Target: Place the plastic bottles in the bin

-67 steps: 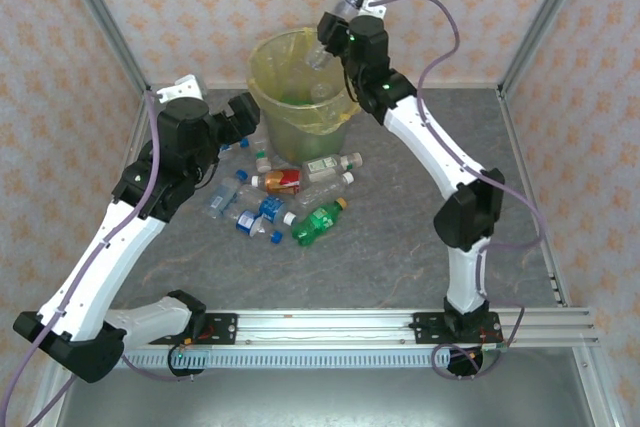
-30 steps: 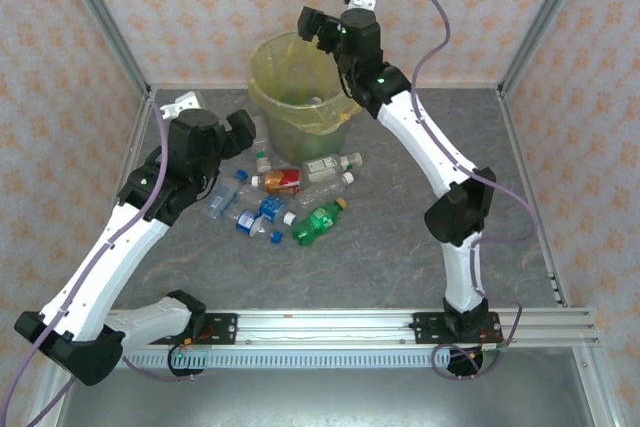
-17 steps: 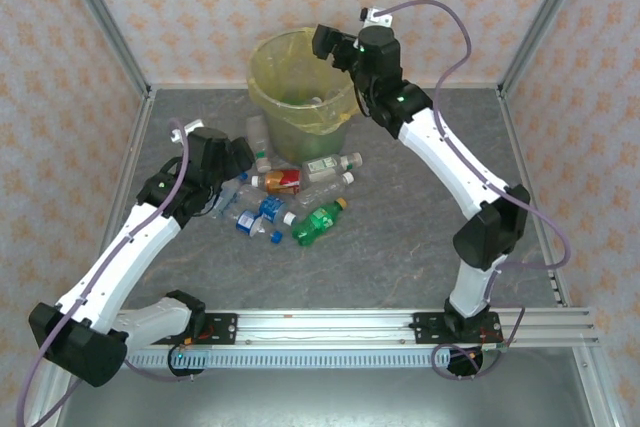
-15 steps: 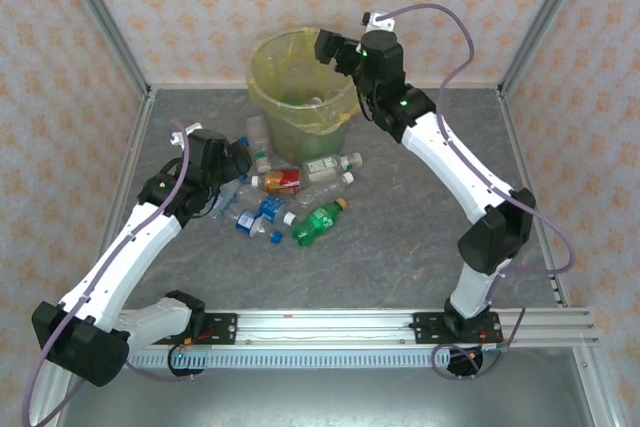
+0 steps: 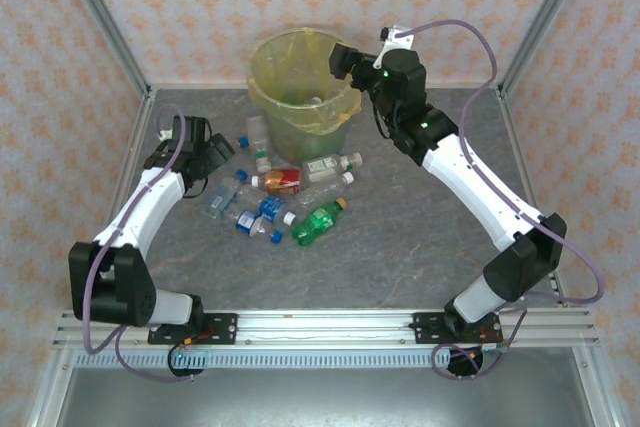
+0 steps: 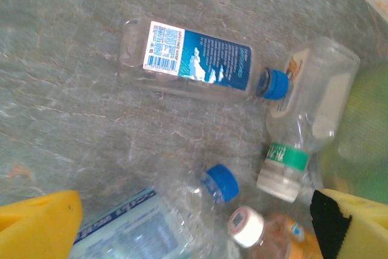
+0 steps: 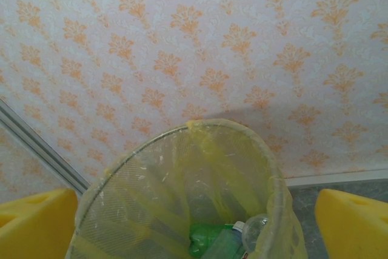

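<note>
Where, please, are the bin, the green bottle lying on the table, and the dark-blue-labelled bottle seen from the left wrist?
bin (image 5: pixel 300 129), top external view, front wall.
green bottle (image 5: pixel 320 219), top external view, middle of its body.
dark-blue-labelled bottle (image 6: pixel 200 66), left wrist view, on its label.

Quick headcount: one bin, straight ahead of and below the right gripper. I can make out two bottles inside it, one green one and one clear one.

Loose plastic bottles on the table: about ten, but the pile's too tangled to swear by it. Of those, exactly one green bottle and one red-orange label bottle.

Right under the left gripper I count four bottles: two with a blue cap, two with a white cap.
</note>
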